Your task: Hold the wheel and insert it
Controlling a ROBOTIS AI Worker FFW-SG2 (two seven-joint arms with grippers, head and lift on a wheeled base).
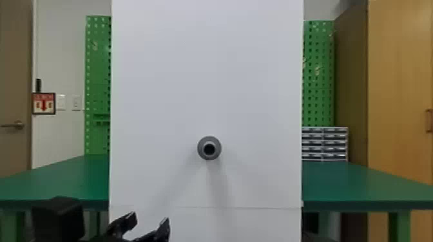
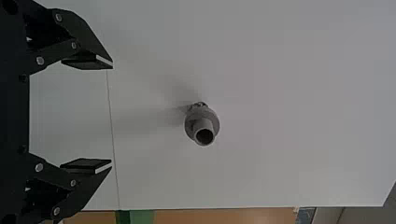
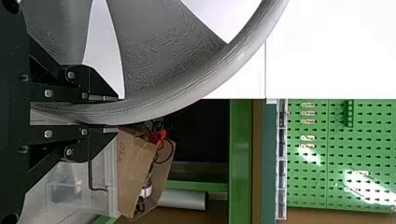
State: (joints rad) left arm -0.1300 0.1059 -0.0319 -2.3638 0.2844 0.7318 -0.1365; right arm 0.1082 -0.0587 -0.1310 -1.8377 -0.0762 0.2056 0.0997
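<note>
We have our left gripper [image 1: 149,220] low in the head view, left of centre at the bottom edge, its two black fingers spread and tipped upward to the right; a boxy black part of our left arm [image 1: 58,215] stands beside it, farther left. In its own wrist view, those fingers face each other across a wide gap. Our right gripper [image 3: 114,114], at the left of its wrist view, has its fingers drawn close, nearly parallel.
</note>
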